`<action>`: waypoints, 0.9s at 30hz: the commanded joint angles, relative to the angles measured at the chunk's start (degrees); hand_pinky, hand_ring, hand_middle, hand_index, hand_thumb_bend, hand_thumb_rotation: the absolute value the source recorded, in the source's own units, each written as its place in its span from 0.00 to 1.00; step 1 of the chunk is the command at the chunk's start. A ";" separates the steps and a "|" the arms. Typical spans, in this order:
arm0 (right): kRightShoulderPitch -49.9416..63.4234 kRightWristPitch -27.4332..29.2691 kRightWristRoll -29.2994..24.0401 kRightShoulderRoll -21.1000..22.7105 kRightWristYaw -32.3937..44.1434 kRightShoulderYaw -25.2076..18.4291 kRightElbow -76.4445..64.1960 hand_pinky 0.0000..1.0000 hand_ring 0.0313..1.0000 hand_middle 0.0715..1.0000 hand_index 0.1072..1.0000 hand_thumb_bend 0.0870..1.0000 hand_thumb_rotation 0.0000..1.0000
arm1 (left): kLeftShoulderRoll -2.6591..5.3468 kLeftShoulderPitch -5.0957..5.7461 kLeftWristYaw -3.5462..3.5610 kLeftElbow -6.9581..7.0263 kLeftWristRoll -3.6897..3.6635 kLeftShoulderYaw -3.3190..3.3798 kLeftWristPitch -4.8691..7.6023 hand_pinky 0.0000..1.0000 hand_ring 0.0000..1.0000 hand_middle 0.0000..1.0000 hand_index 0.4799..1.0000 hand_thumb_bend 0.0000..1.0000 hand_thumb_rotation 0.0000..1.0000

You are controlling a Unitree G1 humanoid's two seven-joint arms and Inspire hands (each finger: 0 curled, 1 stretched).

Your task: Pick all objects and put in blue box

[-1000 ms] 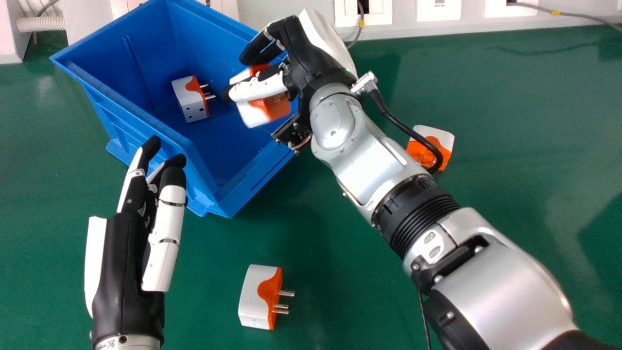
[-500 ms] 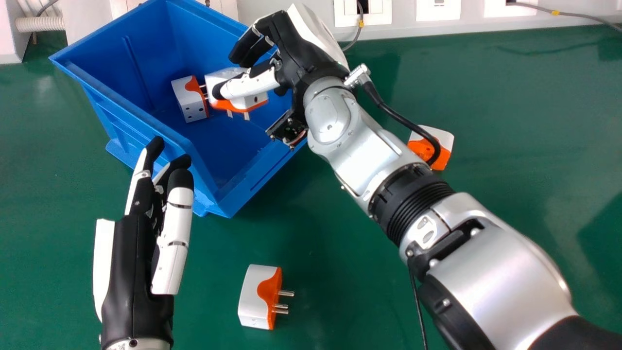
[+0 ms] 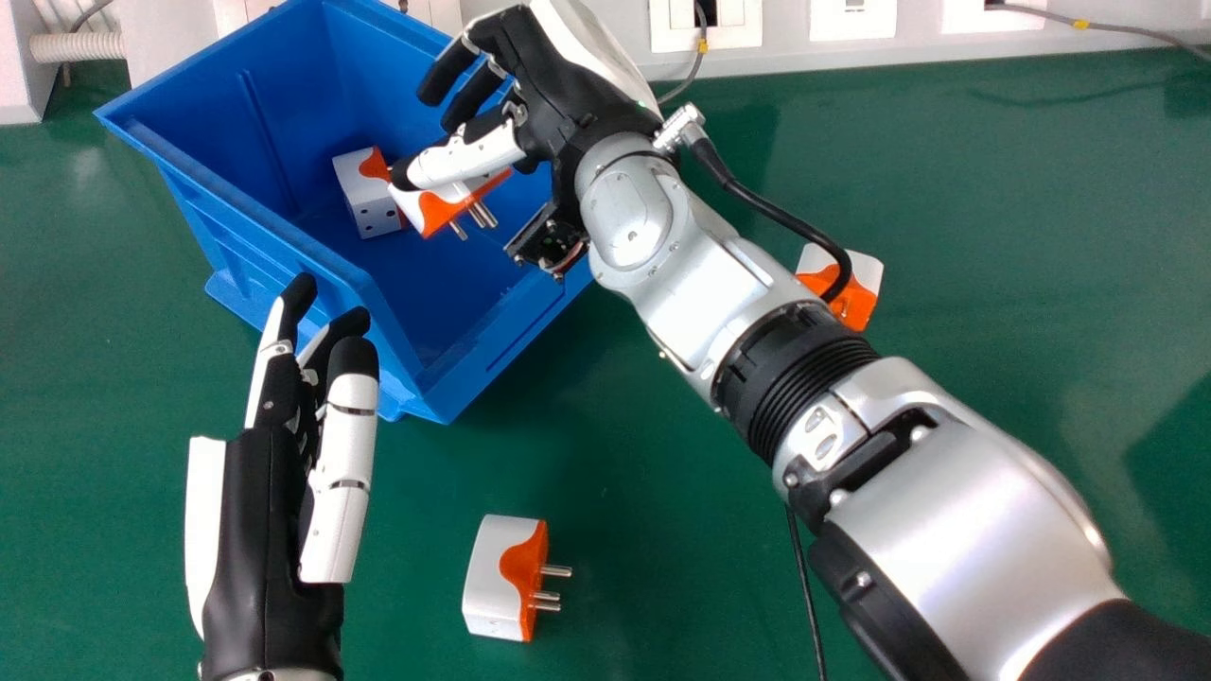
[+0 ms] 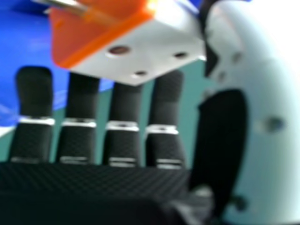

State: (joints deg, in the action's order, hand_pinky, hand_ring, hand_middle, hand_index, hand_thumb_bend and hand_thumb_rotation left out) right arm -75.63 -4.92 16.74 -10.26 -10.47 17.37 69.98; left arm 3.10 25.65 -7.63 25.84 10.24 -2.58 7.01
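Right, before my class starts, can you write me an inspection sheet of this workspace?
Surface: green table.
Job's things: blue box with one adapter inside; second adapter by the right hand, whether held unclear; third adapter on the table, pins sideways; fourth adapter on the table, partly behind the black cable.
Clutter: nothing seen.
Hands: right over the box, fingers bent; left hand extended near the box's near side.
Cables: black cable at the right wrist; grey cable along the wall.
Surroundings: wall with socket plates.
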 commanded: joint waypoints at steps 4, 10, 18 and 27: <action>-5.17 1.60 0.95 -6.83 -1.40 0.52 -0.73 0.33 0.41 0.47 0.48 0.44 0.00 | 0.22 0.35 -0.49 0.82 0.70 -0.84 1.27 0.83 0.90 0.88 0.89 0.45 0.92; -5.46 1.30 0.72 -7.22 -1.27 0.50 -0.22 0.34 0.41 0.47 0.47 0.45 0.00 | 0.44 0.48 -0.79 0.79 1.03 -1.34 1.36 0.83 0.90 0.88 0.89 0.46 0.92; -6.89 1.25 0.20 -8.09 -1.62 -0.18 0.70 0.34 0.42 0.47 0.47 0.45 0.00 | 0.78 1.24 -1.20 1.46 1.86 -2.47 1.45 0.83 0.90 0.88 0.89 0.46 0.93; -6.45 4.16 -0.14 -8.48 -1.67 -0.73 1.04 0.35 0.42 0.46 0.48 0.45 0.00 | 0.91 1.69 -1.76 1.82 2.08 -3.61 1.36 0.83 0.90 0.88 0.90 0.46 0.93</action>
State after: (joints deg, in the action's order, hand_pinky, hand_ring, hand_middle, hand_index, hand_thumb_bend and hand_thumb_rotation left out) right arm -76.13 -2.97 16.48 -10.28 -11.09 16.96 71.79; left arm 3.54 26.92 -8.87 25.86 11.41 -5.45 7.00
